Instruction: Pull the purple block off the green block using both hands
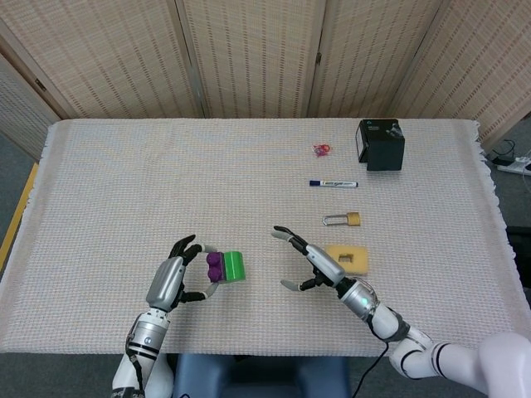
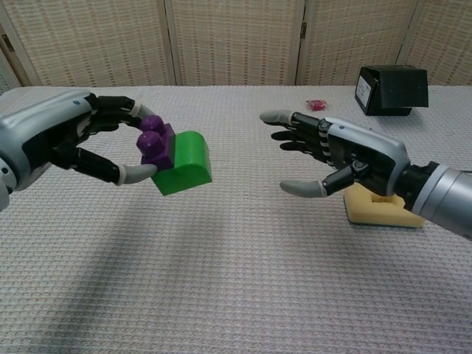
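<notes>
Your left hand (image 2: pixel 70 144) holds the joined blocks up off the cloth (image 1: pixel 124 191). Its fingers (image 2: pixel 118 110) curl over the top of the purple block (image 2: pixel 156 144) and its thumb (image 2: pixel 125 173) sits under it, so the purple block is pinched between them. The green block (image 2: pixel 184 162) is still stuck to the purple one and juts out past your fingertips, toward your other hand. In the head view the pair (image 1: pixel 226 265) sits just beyond the left hand (image 1: pixel 170 282).

Your right hand (image 2: pixel 346 158) holds nothing; its fingers (image 2: pixel 291 129) are spread and its thumb (image 2: pixel 302 189) hangs apart below them, all aimed at the green block. A clear gap lies between those fingertips and the block, with only bare cloth in it.

Behind your right palm, partly hidden by it, lies the sponge (image 2: pixel 376 210) with a hole in its middle. Beyond your right fingers, further up the table, come the padlock (image 1: pixel 344 219), then the marker (image 1: pixel 333 183), then a small red thing (image 1: pixel 322 149) and the black box (image 1: pixel 381 144). All of these lie well apart from the blocks.
</notes>
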Tool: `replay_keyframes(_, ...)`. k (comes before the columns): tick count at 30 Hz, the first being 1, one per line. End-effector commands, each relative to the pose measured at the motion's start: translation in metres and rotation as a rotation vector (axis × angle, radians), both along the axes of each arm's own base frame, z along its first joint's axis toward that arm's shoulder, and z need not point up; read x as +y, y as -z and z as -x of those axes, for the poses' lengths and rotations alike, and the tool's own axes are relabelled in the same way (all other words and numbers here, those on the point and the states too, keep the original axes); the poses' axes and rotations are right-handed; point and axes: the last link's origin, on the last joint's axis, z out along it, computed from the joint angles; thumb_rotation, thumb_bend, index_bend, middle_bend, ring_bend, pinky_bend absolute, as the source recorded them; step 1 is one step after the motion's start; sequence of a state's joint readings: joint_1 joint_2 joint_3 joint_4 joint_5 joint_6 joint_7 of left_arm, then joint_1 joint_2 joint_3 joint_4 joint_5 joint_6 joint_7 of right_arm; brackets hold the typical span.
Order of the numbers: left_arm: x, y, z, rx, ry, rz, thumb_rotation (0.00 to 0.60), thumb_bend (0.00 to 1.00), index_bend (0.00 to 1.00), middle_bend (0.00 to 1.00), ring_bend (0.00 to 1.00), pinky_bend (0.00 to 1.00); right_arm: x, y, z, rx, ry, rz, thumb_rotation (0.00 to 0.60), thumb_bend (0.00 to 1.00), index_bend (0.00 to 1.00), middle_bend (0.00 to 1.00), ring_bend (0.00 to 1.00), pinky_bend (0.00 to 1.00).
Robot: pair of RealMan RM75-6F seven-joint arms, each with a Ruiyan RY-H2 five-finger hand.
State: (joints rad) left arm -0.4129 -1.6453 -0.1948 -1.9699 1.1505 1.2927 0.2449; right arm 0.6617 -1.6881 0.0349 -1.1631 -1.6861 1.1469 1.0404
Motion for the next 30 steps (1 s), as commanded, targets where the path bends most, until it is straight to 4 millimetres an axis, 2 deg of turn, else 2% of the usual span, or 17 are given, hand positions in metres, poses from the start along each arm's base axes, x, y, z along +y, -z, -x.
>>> replay_keyframes(1, -0.004, 0.003, -0.002, 0.000, 0.005, 0.011, 0.600, 0.56, 0.84, 0.33, 0.09, 0.00, 0.001, 0.006, -0.010, -0.043, 0.012, -0.032, 0.600, 0.34, 0.00, 0.00, 0.00, 0.00)
replay_keyframes(16, -0.004, 0.012, -0.012, -0.028, 0.045, -0.001, 0.600, 0.56, 0.84, 0.33, 0.08, 0.00, 0.009, 0.034, -0.028, -0.138, 0.083, -0.178, 0.600, 0.34, 0.00, 0.00, 0.00, 0.00)
replay_keyframes(30, -0.011, 0.029, -0.024, -0.139, 0.046, 0.049, 0.600, 0.56, 0.84, 0.33, 0.06, 0.00, 0.017, 0.058, -0.040, -0.288, 0.126, -0.255, 0.600, 0.34, 0.00, 0.00, 0.00, 0.00)
